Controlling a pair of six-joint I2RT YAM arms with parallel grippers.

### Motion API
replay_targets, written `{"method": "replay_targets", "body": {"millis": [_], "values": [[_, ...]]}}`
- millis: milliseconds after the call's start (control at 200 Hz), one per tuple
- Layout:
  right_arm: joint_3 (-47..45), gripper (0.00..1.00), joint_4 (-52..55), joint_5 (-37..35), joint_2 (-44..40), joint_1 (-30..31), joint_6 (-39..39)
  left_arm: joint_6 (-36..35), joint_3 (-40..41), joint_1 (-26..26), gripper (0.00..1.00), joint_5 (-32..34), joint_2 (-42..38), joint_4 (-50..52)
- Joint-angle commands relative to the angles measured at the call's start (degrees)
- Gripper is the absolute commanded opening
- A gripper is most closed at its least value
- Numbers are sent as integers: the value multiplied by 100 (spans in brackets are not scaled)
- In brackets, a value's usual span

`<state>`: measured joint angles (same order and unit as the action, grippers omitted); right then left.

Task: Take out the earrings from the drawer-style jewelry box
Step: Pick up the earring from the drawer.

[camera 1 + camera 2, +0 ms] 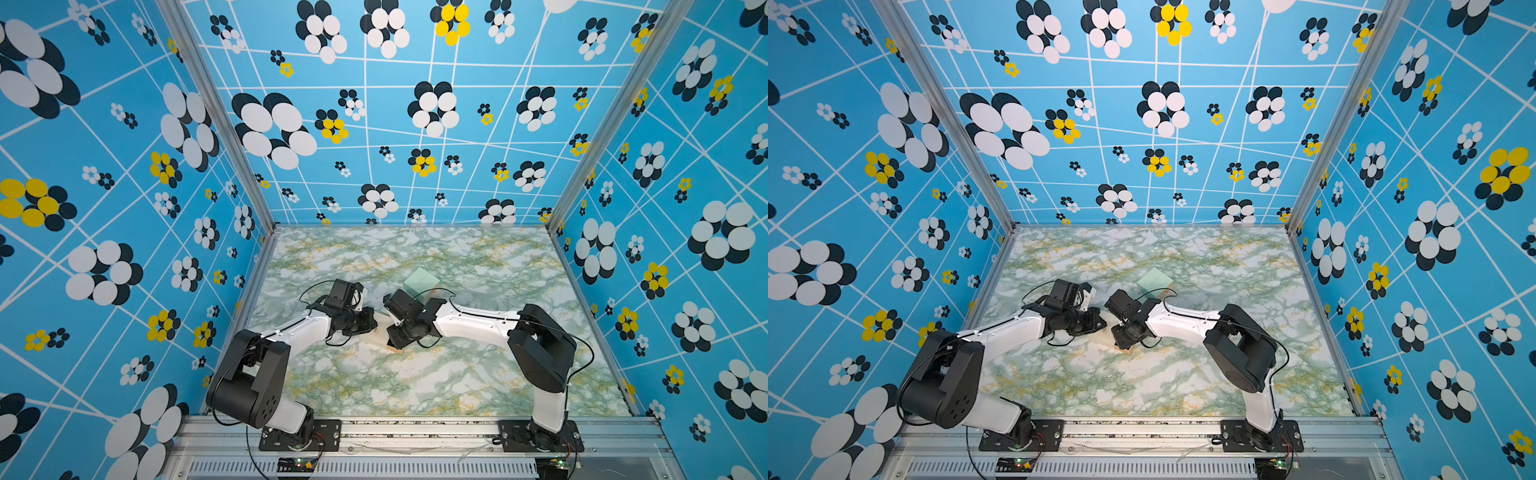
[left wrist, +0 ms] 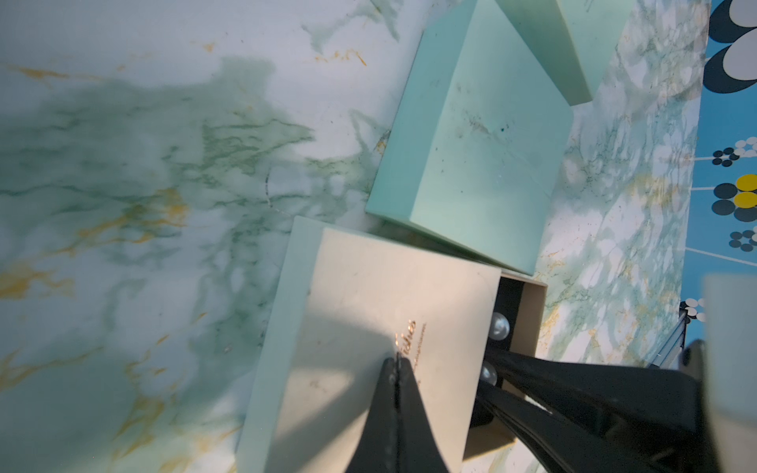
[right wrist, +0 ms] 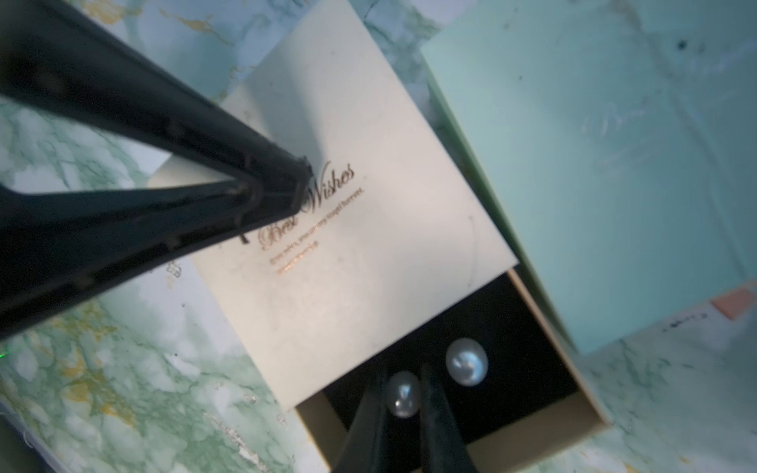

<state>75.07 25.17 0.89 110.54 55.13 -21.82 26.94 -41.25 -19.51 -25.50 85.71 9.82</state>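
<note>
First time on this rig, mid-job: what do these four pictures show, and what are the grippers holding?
Two robot arms with pincer grippers work on a marbled table. Both top views look down from above; the other two come from cameras on the wrists. A cream drawer box lies with its drawer partly out, two pearl earrings inside, mint boxes beside it. The left gripper, shut, rests on the box top. The right gripper straddles one earring; whether it grips it, I cannot tell.

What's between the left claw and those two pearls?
The cream box top with gold Best Wishes lettering, seen in the right wrist view. The left claw rests on it; the pearls lie past its edge in the drawer.
</note>
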Motion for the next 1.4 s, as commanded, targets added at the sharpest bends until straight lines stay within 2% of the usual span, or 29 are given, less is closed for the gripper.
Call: {"method": "replay_targets", "body": {"millis": [0,1394], "values": [[10,10,133,-84,-136,59,-6,-94,267,-27,0,405,325,753],[-148,2,102,-211,-502,59,-54,-69,284,-49,0,418,341,731]]}}
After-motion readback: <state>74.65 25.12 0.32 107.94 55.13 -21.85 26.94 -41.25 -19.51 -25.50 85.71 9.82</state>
